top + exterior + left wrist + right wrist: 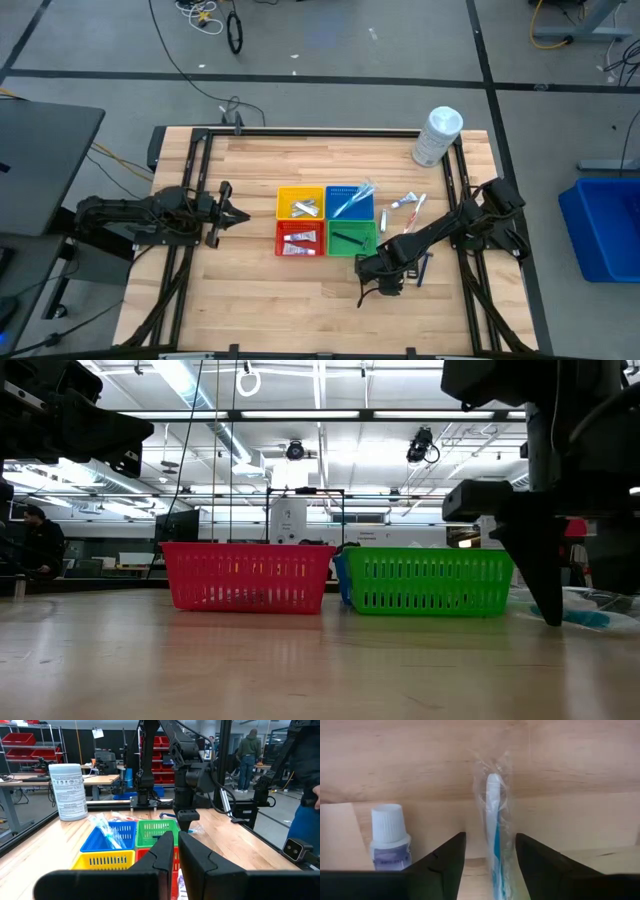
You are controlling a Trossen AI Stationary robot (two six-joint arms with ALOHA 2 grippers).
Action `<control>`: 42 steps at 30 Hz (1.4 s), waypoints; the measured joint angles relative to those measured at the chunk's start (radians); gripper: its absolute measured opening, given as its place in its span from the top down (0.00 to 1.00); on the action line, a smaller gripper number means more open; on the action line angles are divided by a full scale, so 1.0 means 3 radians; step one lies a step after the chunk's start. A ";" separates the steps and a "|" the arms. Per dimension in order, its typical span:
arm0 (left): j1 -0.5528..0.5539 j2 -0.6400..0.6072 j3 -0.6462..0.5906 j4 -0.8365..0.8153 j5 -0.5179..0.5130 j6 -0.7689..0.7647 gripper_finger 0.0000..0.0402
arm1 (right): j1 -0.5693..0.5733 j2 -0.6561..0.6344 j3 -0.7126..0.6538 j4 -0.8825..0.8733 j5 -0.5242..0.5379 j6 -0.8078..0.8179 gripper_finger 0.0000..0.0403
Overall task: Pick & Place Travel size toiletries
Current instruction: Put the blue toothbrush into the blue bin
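The butcher-block table (300, 300) carries everything, with a four-basket cluster at its centre: yellow basket (300, 203) at ten o'clock of the cluster, blue basket (349, 201) at two, red basket (299, 239) at eight, green basket (352, 240) at four. A large white canister (437, 136) stands toward the table's one o'clock corner; it has a printed label, too small to read.

The left gripper (236, 214) waits at nine o'clock of the baskets, fingers nearly together with nothing between them. The right gripper (486, 857) is low over the wood at about five o'clock of the green basket, its fingers spread on either side of a wrapped toothbrush (494, 820) and not yet touching it.

That toothbrush lies flat on the table in a clear crinkled sleeve, white handle with a blue stripe. It looks very light and stiff, but the film is probably slippery, so closing across the middle of the handle, square to its length, seems the safest hold (a pinch on loose film alone could slide off). Just beside it lies a small tube (389, 840) with a ribbed white cap; its label shows dark print I cannot make out.

More loose toiletries (405, 205) lie at three o'clock of the blue basket, which already holds wrapped brushes.
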 joint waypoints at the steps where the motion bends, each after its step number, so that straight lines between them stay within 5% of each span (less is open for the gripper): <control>1: 0.0001 0.0001 0.0001 -0.0001 0.0000 0.0000 0.92 | 0.0000 0.0000 0.0000 -0.0001 0.0000 0.0000 0.55; 19: 0.0001 0.0001 0.0000 -0.0001 0.0000 0.0001 0.92 | 0.0000 0.0005 0.0000 -0.0035 0.0000 -0.0117 0.79; 42: 0.0000 0.0001 0.0001 -0.0001 0.0000 0.0000 0.92 | 0.0000 0.0008 0.0003 -0.0114 -0.0006 0.0009 0.90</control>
